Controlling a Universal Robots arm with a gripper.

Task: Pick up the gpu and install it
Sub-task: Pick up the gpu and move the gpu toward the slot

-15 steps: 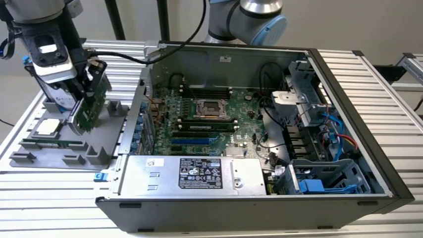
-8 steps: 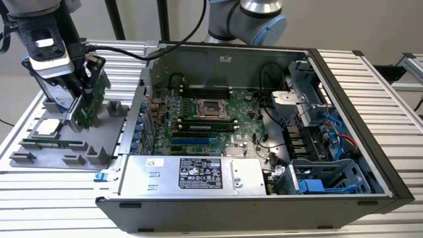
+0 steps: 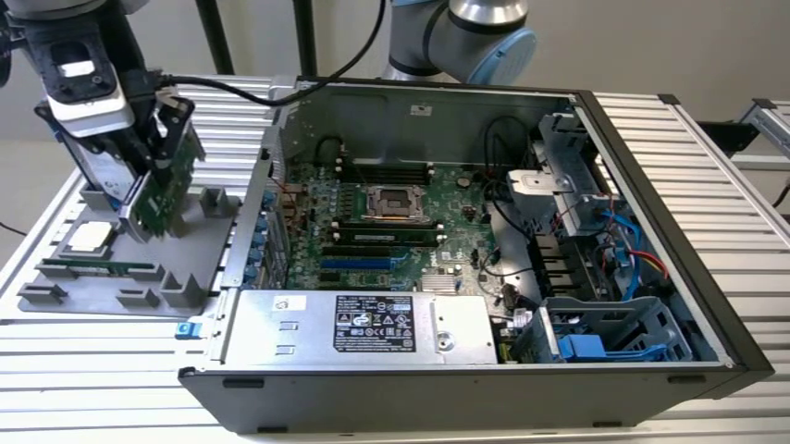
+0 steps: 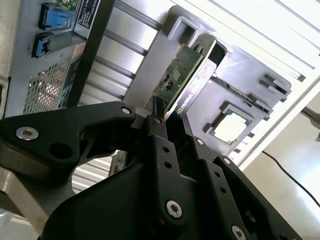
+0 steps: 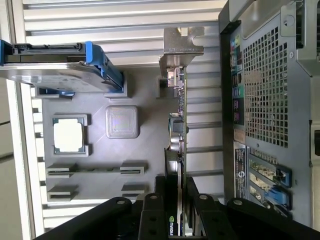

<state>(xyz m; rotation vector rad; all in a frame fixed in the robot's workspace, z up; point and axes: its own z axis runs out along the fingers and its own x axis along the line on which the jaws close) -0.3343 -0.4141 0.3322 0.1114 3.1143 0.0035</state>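
Slatted bench [image 3: 99, 370]: we log one gpu [image 3: 166, 190] clamped edge-on between the jaws, tray [image 3: 92, 289] below them, case [image 3: 494, 388] beside.

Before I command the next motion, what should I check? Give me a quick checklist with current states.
1. Grip of the end effector on the gpu: ok. The fingers clamp both faces of the card in both wrist views.
2. gpu clear of the grey parts tray: cannot tell. Its lower edge sits close to the tray in the exterior view.
3. Computer case open, motherboard exposed: ok.
4. Blue slot on the motherboard unoccupied: ok, as far as it shows.
5. Black cables apart from that slot: ok. They lie toward the exterior view's right.
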